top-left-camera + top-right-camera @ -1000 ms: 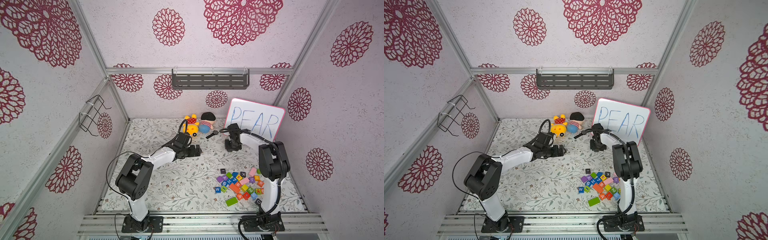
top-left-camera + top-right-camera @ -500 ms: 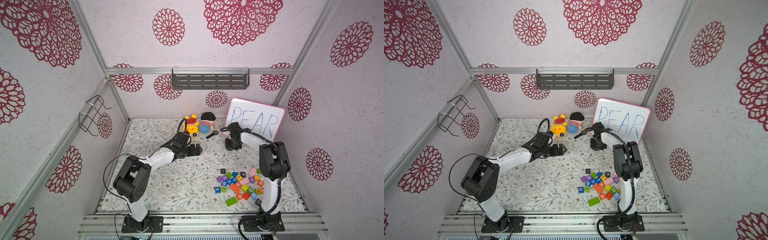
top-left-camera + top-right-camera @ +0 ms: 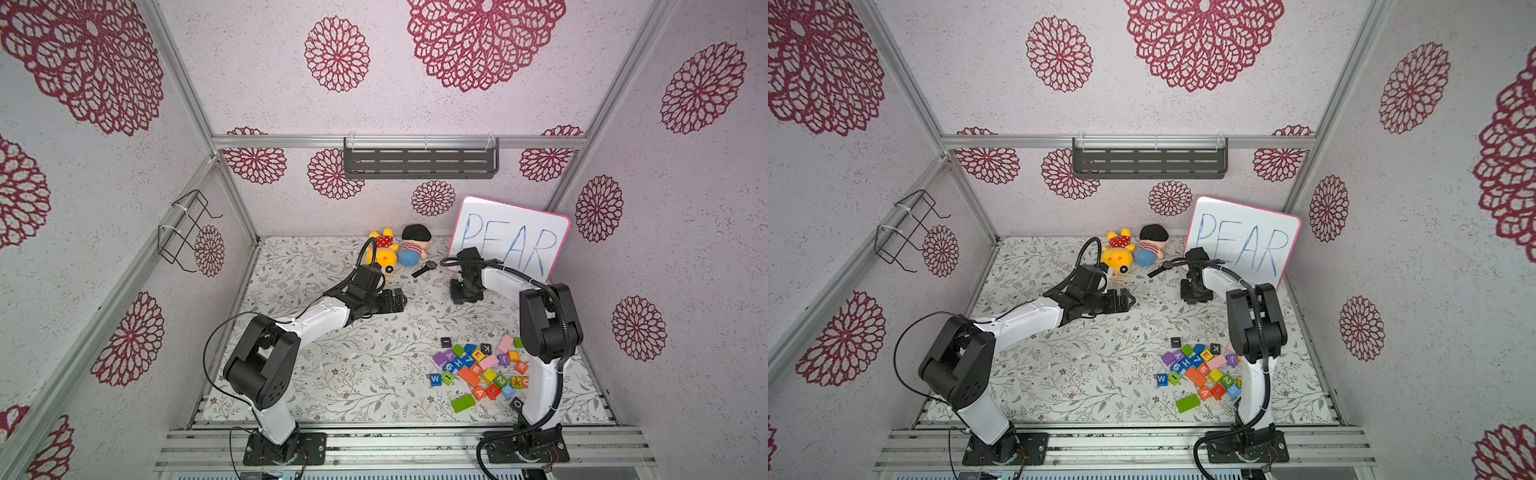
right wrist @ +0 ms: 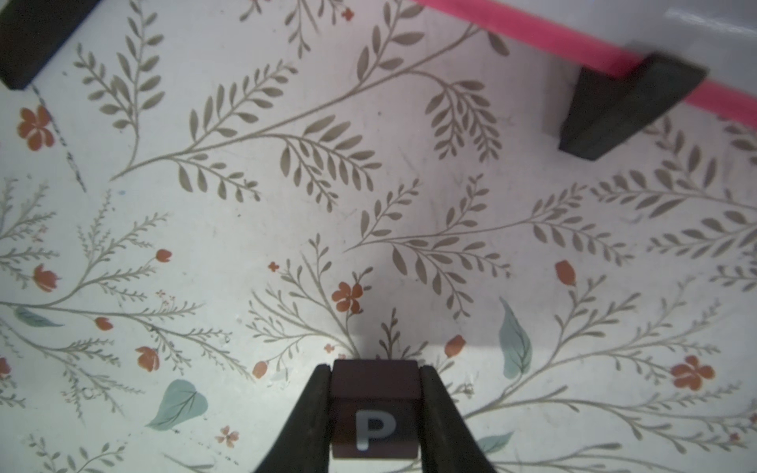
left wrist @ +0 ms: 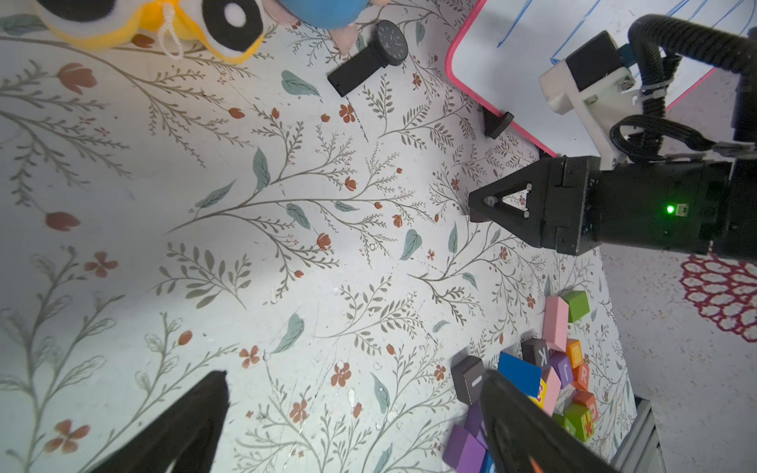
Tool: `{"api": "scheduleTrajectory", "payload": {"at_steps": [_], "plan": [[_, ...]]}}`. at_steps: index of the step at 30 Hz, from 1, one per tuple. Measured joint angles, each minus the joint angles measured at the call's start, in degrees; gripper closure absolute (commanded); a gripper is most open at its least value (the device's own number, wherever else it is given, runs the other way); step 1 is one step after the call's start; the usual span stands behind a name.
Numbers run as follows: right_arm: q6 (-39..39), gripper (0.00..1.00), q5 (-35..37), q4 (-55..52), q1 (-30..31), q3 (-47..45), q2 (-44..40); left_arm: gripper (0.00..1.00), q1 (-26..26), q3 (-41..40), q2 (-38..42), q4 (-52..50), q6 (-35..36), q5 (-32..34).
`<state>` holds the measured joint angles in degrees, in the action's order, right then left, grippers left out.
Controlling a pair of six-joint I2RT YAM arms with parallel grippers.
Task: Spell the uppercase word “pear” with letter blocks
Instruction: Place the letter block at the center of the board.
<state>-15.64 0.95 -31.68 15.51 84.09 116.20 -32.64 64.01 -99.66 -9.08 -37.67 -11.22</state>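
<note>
- Plainly, my right gripper (image 4: 375, 409) was clamped on the dark P block (image 4: 375, 426), one finger flat against each side and the white letter facing my wrist camera.
- That block hung low over the floral table (image 3: 332, 374) toward its far right corner, just in front of the pink-edged whiteboard (image 3: 511, 241); whether it already touched the surface I could not tell.
- The whiteboard's dark foot (image 4: 626, 106) stood near, and a black wristwatch (image 5: 368, 61) lay further along the far edge, beside two plush toys (image 3: 395, 249).
- The other letters sat in the block pile (image 3: 482, 374) by the near right edge, well apart: yellow E (image 3: 478, 355), orange R (image 3: 520, 366), orange A (image 3: 479, 392), all crowded by neighbours.
- My left gripper (image 3: 397, 300) hovered mid-table with its jaws spread wide and nothing between them.
- As I judged it, letting go above the surface could have let P tumble onto a wrong face.
- Setting it this close to the board risked leaving little room for three more letters, or knocking the foot.
- Picking E, A or R from that tight pile could have dragged neighbours along.
</note>
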Motion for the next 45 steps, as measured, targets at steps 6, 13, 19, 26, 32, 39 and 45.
{"api": "scheduleTrajectory", "payload": {"at_steps": [6,13,19,26,32,39,45], "plan": [[0.0,0.68,-0.17,0.44,0.0,-0.11,0.0,0.02,-0.48,0.0,-0.02,0.68,-0.42,-0.09],[0.07,0.67,-0.2,-0.13,0.0,0.81,0.17,0.02,-0.48,0.0,-0.04,1.11,-0.39,-0.09],[0.13,0.66,-0.22,-0.39,0.0,2.25,1.07,0.02,-0.48,0.0,-0.13,1.64,-0.37,-0.2],[0.15,0.66,-0.2,-0.76,0.0,2.34,2.19,0.02,-0.48,-0.02,-0.13,2.01,-0.31,-0.26],[0.17,0.66,-0.2,-0.76,0.02,2.38,2.89,0.02,-0.48,-0.74,-0.13,3.13,-0.35,-0.28],[0.2,0.65,-0.17,-1.29,0.15,3.34,3.45,0.02,-0.48,-1.22,-0.11,3.69,-0.33,-0.28],[0.2,0.65,-0.17,-1.64,0.59,4.11,3.93,0.02,-0.48,-1.46,-0.11,4.09,-0.33,-0.28]]}}
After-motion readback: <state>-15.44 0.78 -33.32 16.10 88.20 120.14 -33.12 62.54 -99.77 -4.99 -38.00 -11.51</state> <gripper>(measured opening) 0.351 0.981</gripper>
